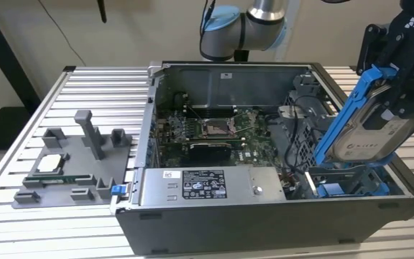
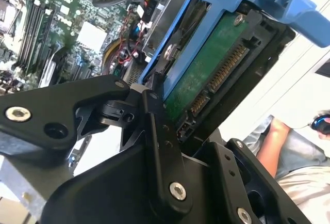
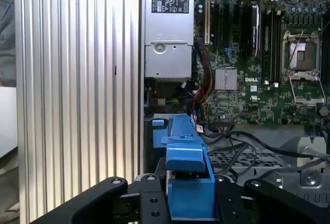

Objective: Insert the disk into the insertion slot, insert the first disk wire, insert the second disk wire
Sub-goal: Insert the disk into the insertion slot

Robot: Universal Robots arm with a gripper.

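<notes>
Ribbed aluminium table fills the room's work area, with an open computer case lying on it and a grey parts tray at the exterior view's left. At the upper right of the exterior view the gripper has its fingers pressed onto the disk, pinching it by the blue frame. The disk hangs steeply tilted, label side outward, its lower end down by the drive cage at the case's lower right corner.

The insertion slot seems to be the open bay just above the blue-ended caddy, though I cannot tell exactly where its mouth sits. In the second wrist view the disk's green underside shows, its connector bare, no wire in it. Loose black cables lie inside the case.

I judge this to be the first step, with the disk not yet in its bay. Seating it calls for bringing the blue frame square to the bay's mouth, clear of those cables.
</notes>
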